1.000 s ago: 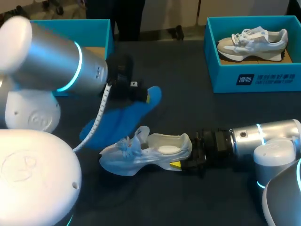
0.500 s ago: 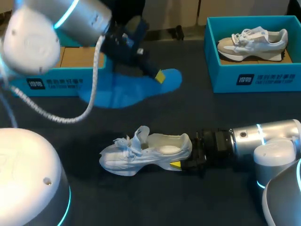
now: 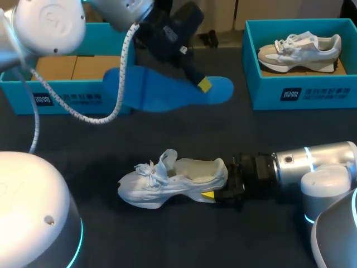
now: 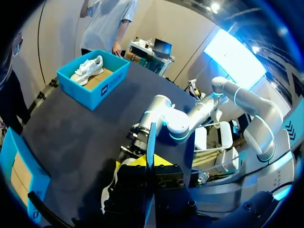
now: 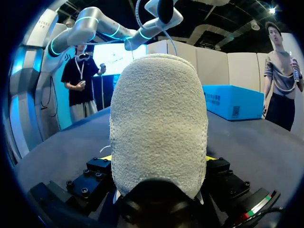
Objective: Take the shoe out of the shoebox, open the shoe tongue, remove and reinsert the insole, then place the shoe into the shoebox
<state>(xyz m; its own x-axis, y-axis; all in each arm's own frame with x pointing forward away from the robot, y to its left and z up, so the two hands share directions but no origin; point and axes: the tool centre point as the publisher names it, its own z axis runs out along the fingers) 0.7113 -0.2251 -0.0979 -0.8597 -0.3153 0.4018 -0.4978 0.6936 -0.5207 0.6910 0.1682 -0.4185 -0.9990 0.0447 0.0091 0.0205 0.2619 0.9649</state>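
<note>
Head view: blue foam insole (image 3: 162, 92) out, pinched in left pincer (image 3: 203, 85) at 12 o'clock; white lace-up shoe (image 3: 173, 181) at 6 o'clock, heel clamped by right pincer (image 3: 216, 190); reinsertion, boxing outstanding.

Two white shoes: the first shoe (image 3: 173, 181) lies on the table (image 3: 167, 240), heel between the jaws of the right gripper (image 3: 215, 195), and the second shoe (image 3: 299, 51) sits boxed, well apart from both pairs of jaws. Two teal boxes: the right shoebox (image 3: 301, 92) holds that second shoe; the left shoebox (image 3: 67, 97) stands behind the left gripper (image 3: 203, 85). One blue insole (image 3: 162, 89) is pinched in that gripper's jaws. Two arms, two grippers.
</note>
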